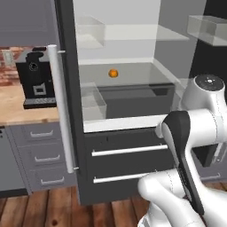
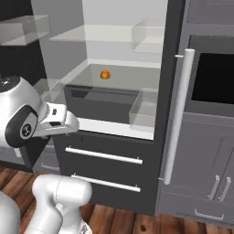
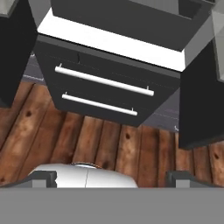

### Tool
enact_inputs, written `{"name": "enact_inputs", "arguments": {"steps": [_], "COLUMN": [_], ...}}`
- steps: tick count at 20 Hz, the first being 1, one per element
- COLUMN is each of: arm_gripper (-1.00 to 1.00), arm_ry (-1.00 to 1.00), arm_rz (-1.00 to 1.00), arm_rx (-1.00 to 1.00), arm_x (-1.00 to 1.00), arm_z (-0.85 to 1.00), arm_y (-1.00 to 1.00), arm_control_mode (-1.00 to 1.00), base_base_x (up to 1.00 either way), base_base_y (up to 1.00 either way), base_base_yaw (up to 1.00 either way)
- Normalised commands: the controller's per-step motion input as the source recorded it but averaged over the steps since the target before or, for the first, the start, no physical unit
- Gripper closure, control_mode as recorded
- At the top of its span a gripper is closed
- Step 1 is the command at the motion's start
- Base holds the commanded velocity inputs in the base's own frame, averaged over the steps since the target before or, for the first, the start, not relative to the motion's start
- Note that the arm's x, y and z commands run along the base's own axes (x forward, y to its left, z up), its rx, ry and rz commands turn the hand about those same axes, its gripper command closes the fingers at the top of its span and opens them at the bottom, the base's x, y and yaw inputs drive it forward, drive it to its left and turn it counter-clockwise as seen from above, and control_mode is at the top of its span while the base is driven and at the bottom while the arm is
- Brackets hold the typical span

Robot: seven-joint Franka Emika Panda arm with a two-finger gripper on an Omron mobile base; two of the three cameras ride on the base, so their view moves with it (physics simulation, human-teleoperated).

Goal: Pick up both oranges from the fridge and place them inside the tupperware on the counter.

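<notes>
Spread empty jaws [image 3: 111, 177] face fridge [image 3: 118, 48] drawers; base views show one orange [image 1: 113, 73] inside.

Even, shadowless rendered light; sharp, slightly coarse.

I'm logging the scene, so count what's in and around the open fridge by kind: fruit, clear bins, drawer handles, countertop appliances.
Oranges: 1, the orange on the glass shelf
Clear bins: 4, e.g. a clear bin
Drawer handles on the fridge: 2
Coffee machines: 1, the coffee machine on the counter
Total: 8
</notes>
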Motion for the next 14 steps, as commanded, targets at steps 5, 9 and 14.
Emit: {"name": "enact_inputs", "arguments": {"steps": [5,9,14], "arm_gripper": [-1.00,-1.00,-1.00], "arm_ry": [0.00,0.00,0.00], "arm_rz": [0.00,0.00,0.00], "arm_rx": [0.00,0.00,0.00], "arm_x": [0.00,0.00,0.00], "arm_z": [0.00,0.00,0.00], "arm_y": [0.00,0.00,0.00], "arm_control_mode": [1.00,1.00,1.00], "base_base_x": [0.69,0.41,0.48], "base_base_y": [-0.09,-0.21,-0.21], "base_base_yaw": [0.00,0.00,0.00]}}
